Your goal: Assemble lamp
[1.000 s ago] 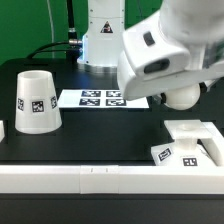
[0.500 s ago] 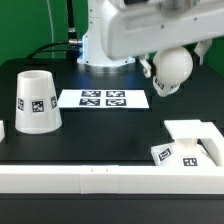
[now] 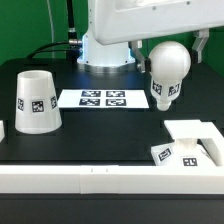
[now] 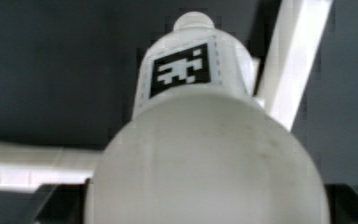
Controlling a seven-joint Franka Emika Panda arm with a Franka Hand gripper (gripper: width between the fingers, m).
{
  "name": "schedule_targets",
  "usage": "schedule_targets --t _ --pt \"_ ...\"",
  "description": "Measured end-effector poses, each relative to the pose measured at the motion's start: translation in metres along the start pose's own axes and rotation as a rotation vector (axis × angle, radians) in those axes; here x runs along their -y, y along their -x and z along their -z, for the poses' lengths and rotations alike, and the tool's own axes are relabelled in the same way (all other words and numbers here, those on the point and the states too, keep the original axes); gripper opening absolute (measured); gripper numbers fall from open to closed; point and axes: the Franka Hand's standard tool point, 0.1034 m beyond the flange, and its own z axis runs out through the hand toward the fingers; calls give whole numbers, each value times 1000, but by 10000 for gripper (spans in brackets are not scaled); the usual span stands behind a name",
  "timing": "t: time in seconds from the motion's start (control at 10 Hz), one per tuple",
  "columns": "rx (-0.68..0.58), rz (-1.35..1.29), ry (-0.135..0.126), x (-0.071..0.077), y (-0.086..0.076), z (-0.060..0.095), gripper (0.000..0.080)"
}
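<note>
My gripper [image 3: 172, 55] is shut on the lamp bulb [image 3: 167, 68] and holds it in the air, ball head up, tagged stem pointing down over the table at the exterior view's right. In the wrist view the bulb [image 4: 197, 150] fills the picture, its tagged stem pointing away, with dark fingers [image 4: 48, 205] at either side of the ball. The cone shade [image 3: 35, 100] stands wide end down at the exterior view's left. The square base [image 3: 190, 146] lies at the front right, below and in front of the bulb.
The marker board [image 3: 103, 98] lies flat at mid table between shade and bulb. A white rail [image 3: 90, 180] runs along the front edge. The robot's white pedestal [image 3: 100, 50] stands at the back.
The arm has risen and turned. The bulb went from lying sideways under the wrist to hanging stem down, a little further to the exterior view's left and higher.
</note>
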Motion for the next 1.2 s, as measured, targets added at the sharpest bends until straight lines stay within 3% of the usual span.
schedule_targets --t 0.2,0.3,0.5,1.0,1.2 --pt "-108 30 29 -1 -11 14 579" --pt "-93 38 25 3 -10 24 579" --pt "-103 44 20 6 -24 37 579" --pt "-126 54 22 17 -29 33 579" --pt "-237 85 46 23 -45 29 579"
